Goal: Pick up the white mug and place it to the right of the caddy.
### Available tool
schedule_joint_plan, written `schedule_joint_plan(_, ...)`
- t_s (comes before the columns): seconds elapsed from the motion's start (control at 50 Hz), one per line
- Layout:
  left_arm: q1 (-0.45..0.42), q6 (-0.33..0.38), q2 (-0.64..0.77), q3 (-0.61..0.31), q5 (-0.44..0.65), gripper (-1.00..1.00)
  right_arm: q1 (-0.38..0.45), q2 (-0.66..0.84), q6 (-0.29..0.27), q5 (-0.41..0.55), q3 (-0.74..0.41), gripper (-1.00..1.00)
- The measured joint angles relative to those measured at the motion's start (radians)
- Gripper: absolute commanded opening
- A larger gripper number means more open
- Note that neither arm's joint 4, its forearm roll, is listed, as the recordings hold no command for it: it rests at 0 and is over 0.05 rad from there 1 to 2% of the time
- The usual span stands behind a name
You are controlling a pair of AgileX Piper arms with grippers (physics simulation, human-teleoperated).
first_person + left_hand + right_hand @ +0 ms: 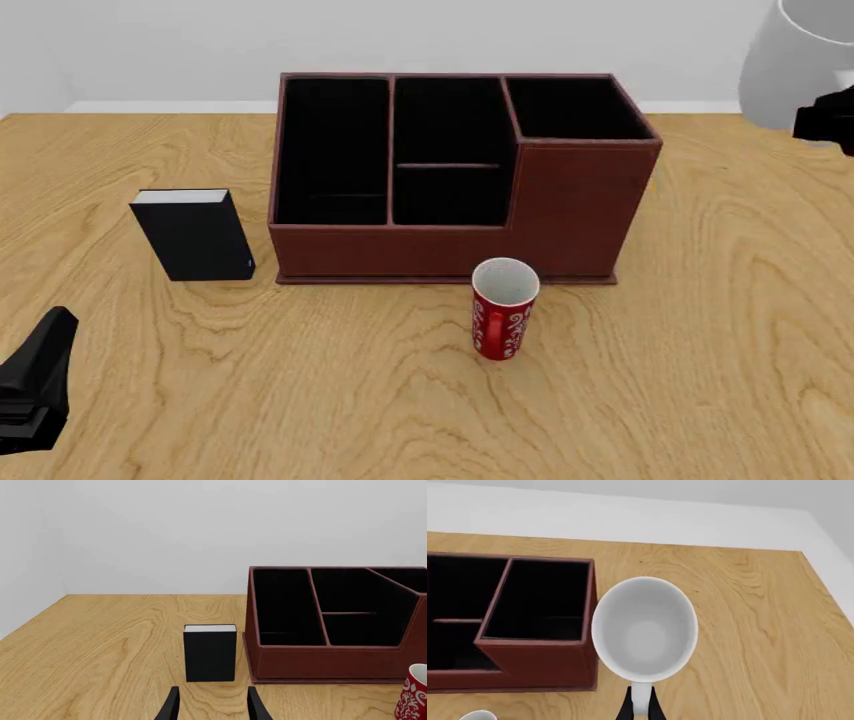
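Note:
The white mug (pixel 801 60) hangs in the air at the far right, above and to the right of the caddy (pixel 574 210). In the right wrist view the mug (pixel 644 630) shows its open top beside the caddy's right end (pixel 537 662). My right gripper (pixel 639 711) is shut on the mug's handle; in the front view only a black part of it (pixel 827 125) shows. My left gripper (pixel 213 709) is open and empty, low at the near left of the table (pixel 34 390), facing the caddy (pixel 327 662).
A slim red patterned mug (pixel 505 310) stands upright just in front of the caddy and shows at the edge of the left wrist view (pixel 413 692). A small black book-like box (pixel 196 235) stands left of the caddy (pixel 210 652). Bare wooden tabletop (pixel 721 300) lies right of the caddy.

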Motion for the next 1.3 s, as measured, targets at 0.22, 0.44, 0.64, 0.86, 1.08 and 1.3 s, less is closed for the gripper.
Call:
schedule_joint_plan(0.22,0.000,0.000,0.000,0.000,0.000,1.00,-0.008,0.100,0.002,-0.023,-0.049,-1.00)
schedule_joint_plan(0.44,0.000,0.000,0.000,0.000,0.000,1.00,-0.009,0.164,0.001,-0.030,-0.086,-1.00)
schedule_joint_plan(0.64,0.000,0.000,0.000,0.000,0.000,1.00,-0.007,0.206,0.002,-0.043,-0.100,-1.00)
schedule_joint_plan(0.86,0.000,0.000,0.000,0.000,0.000,1.00,-0.005,0.255,0.011,-0.068,-0.103,-1.00)
schedule_joint_plan(1.08,0.000,0.000,0.000,0.000,0.000,1.00,-0.005,0.314,0.020,-0.102,-0.100,-1.00)
schedule_joint_plan(1.3,0.000,0.000,0.000,0.000,0.000,1.00,-0.010,0.360,0.025,-0.138,-0.090,-1.00)
